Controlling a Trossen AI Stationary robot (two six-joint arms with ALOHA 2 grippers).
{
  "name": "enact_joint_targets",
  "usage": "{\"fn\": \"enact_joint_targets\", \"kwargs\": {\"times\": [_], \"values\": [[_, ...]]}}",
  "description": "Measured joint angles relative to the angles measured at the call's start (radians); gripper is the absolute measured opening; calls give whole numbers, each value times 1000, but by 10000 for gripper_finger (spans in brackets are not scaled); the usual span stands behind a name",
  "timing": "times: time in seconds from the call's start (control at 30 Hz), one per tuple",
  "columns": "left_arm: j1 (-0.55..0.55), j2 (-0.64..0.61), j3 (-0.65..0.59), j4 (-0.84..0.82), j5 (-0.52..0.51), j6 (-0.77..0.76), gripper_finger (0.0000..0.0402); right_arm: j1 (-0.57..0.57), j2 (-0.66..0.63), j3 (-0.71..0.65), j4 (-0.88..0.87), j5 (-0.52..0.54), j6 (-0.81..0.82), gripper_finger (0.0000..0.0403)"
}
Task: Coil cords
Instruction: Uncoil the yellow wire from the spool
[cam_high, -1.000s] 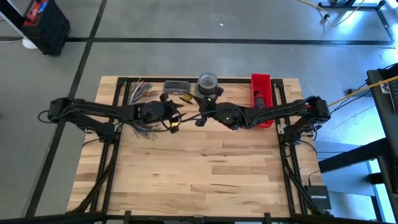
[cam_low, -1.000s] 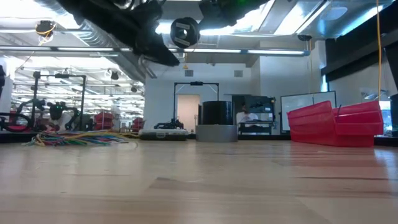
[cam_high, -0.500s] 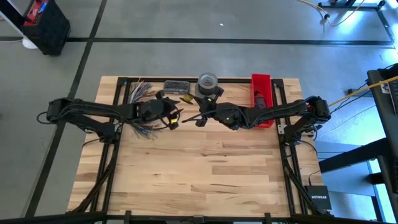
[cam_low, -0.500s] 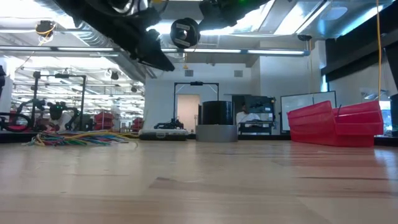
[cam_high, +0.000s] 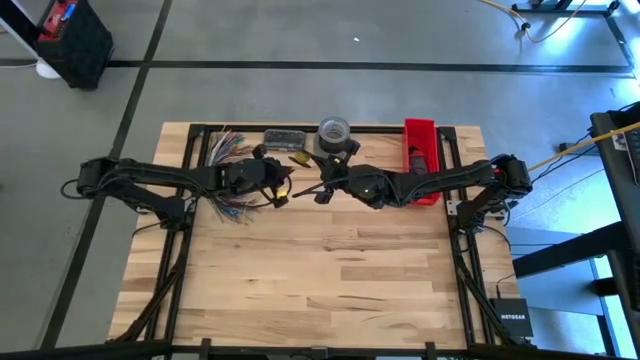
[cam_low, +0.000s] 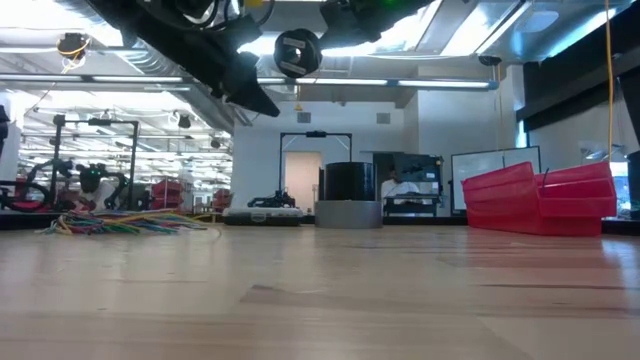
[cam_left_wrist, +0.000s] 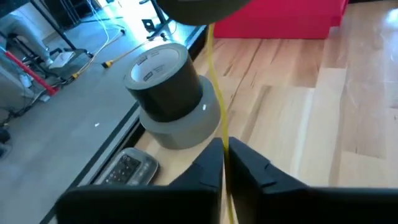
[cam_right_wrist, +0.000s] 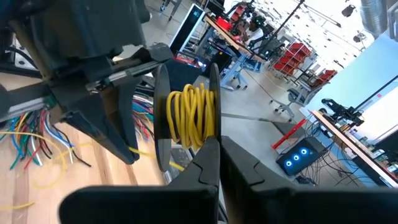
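hovering up off the table, both arms meet near the back edge in the high view. the left gripper (cam_left_wrist: 224, 165) has its fingers pinched on a thin yellow wire (cam_left_wrist: 214, 87) that runs up between them, visible in the left wrist view. beyond it sit two stacked tape rolls (cam_left_wrist: 171, 93), a black one on a grey one, with a red bin (cam_left_wrist: 280, 18) further along the back of the table (cam_high: 330, 270).

the right gripper (cam_right_wrist: 217, 162) has its fingers pressed together, and right in front of them is a dark spool (cam_right_wrist: 186, 115) wound with yellow wire; can't tell for sure if the tips are clamping the spool's edge or just touching it. the left arm's gripper shows just beside the spool in that same view.

the rest of the cords (cam_low: 130, 222) lie in a loose multicoloured tangle on the table's back left corner, under and beside the left arm; red, green, white and yellow strands spread out flat. a small dark case (cam_high: 284, 137) sits next to the tape.
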Motion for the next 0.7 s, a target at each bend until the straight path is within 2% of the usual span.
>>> {"fn": "enact_joint_targets", "kwargs": {"times": [0.07,0.2,0.3,0.4,0.53,0.7], "values": [[0,1,0,9,36,2,10,0,0,0,5,0,0,5],[-24,8,0,79,238,38,4,0,0,0,18,-22,1,5],[-80,-6,1,124,260,81,6,0,0,0,14,-28,1,5],[-151,-64,11,121,215,118,3,0,0,0,-3,-26,2,5],[-258,-186,13,107,97,174,5,-5,0,0,-32,-26,2,5],[-367,-335,13,-35,-161,208,2,-7,0,0,-46,-11,14,5]]}}
